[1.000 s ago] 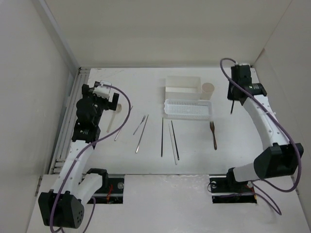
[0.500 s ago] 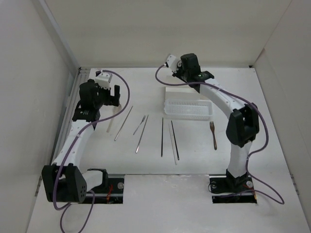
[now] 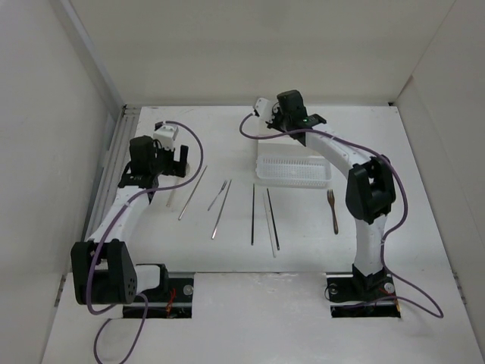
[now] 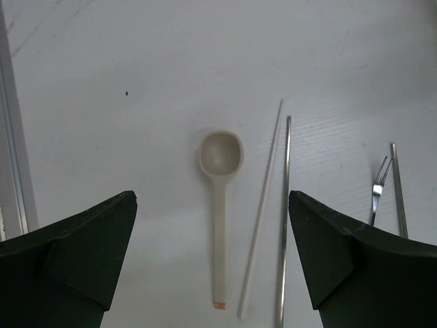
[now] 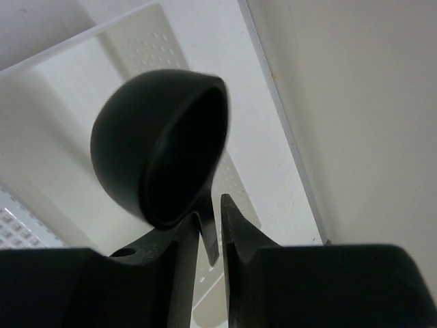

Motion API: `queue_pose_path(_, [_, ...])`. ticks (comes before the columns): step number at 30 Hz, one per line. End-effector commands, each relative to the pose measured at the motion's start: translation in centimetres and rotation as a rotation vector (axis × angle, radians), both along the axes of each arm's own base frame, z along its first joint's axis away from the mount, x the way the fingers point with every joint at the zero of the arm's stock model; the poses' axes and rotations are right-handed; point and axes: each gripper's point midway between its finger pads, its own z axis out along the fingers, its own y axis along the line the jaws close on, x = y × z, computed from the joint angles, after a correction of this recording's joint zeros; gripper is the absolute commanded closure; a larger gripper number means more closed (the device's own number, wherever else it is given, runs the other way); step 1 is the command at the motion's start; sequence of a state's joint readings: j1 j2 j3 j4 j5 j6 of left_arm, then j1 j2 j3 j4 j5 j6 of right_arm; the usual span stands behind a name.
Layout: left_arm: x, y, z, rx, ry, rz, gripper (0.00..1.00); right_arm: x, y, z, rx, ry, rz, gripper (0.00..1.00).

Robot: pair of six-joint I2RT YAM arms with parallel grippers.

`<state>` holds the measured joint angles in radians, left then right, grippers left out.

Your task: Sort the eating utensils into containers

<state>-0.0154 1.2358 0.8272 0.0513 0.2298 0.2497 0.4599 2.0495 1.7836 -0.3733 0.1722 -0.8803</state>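
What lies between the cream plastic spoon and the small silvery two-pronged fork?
Two long thin sticks lie there: a pale white chopstick nearer the cream spoon, then a silvery metal chopstick nearer the fork. The left wrist view shows it.

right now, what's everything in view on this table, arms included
short-handled plastic spoon: one, cream, below the left jaws
long thin chopsticks: two, white and silvery, right of that spoon
small two-pronged metal fork: one, silvery, right of those
slim metal stick: one, silvery, beside that fork
long chopsticks mid-table: three, two dark and one pale, side by side
small dark fork: one, dark, near the tray's right end
perforated plastic basket tray: one, white, far middle
deep rectangular box: one, white, below the right jaws
round-bowled spoon: one, black, handle between the right jaws
left jaws: wide open, empty
right jaws: shut on the black spoon
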Motion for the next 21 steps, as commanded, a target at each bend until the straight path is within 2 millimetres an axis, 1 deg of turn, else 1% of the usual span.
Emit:
queue_pose_path(1, [-0.6, -0.2, -0.9, 0.030, 0.011, -0.045, 0.08, 0.2, 0.5, 0.8, 0.004, -0.046, -0.003, 0.75])
queue_pose_path(3, [-1.2, 0.0, -2.1, 0.060, 0.037, -0.063, 0.07, 0.0, 0.0, 0.3, -0.014, -0.033, -0.018, 0.72])
queue_pose_path(4, [-1.4, 0.0, -2.4, 0.060, 0.049, -0.063, 0.06, -0.3, -0.1, -0.3, -0.021, -0.021, -0.018, 0.70])
queue_pose_path(5, [-1.7, -0.1, -3.1, 0.068, 0.076, -0.082, 0.06, -0.3, -0.1, 0.2, -0.017, -0.029, -0.018, 0.68])
queue_pose_path(7, [-2.1, -0.1, -3.9, 0.074, 0.109, -0.088, 0.06, -0.7, -0.1, -0.8, -0.014, -0.006, -0.016, 0.64])
queue_pose_path(8, [-2.3, 0.0, -4.4, 0.081, 0.127, -0.093, 0.06, -0.6, -0.1, -0.1, -0.005, -0.023, -0.016, 0.61])
queue_pose_path(10, [-2.7, 0.0, -5.2, 0.092, 0.144, -0.102, 0.06, -0.4, -0.2, 0.2, -0.007, -0.037, -0.027, 0.61])
queue_pose_path(11, [-2.7, 0.4, -5.2, 0.111, 0.143, -0.094, 0.06, -0.1, 0.0, 0.9, 0.012, -0.056, -0.033, 0.59])
queue_pose_path(12, [-2.9, 0.4, -5.6, 0.111, 0.152, -0.095, 0.06, -0.1, 0.0, 0.9, 0.013, -0.056, -0.033, 0.59])
queue_pose_path(14, [-2.9, 0.6, -6.0, 0.130, 0.161, -0.097, 0.08, 0.3, 0.2, 2.0, 0.034, -0.077, -0.039, 0.59])
queue_pose_path(15, [-2.8, 0.6, -6.0, 0.141, 0.158, -0.105, 0.10, 0.2, 0.2, 3.7, 0.061, -0.104, -0.047, 0.59])
queue_pose_path(16, [-3.1, 0.7, -7.0, 0.153, 0.191, -0.117, 0.12, 0.4, 0.3, 4.7, 0.084, -0.131, -0.052, 0.59])
queue_pose_path(17, [-3.1, 0.7, -7.3, 0.153, 0.201, -0.117, 0.16, 0.4, 0.3, 5.7, 0.106, -0.153, -0.057, 0.59])
queue_pose_path(18, [-3.1, 0.8, -8.0, 0.163, 0.218, -0.127, 0.20, 0.3, 0.4, 7.8, 0.150, -0.196, -0.067, 0.59])
queue_pose_path(19, [-3.1, 0.8, -8.3, 0.162, 0.227, -0.128, 0.23, 0.1, 0.1, 8.7, 0.164, -0.212, -0.080, 0.59])
queue_pose_path(20, [-3.1, 0.8, -8.6, 0.169, 0.234, -0.134, 0.24, 0.1, 0.2, 10.1, 0.193, -0.245, -0.084, 0.59])
queue_pose_path(21, [-3.1, 0.8, -8.6, 0.169, 0.234, -0.134, 0.24, -0.1, 0.1, 10.6, 0.208, -0.255, -0.088, 0.59])
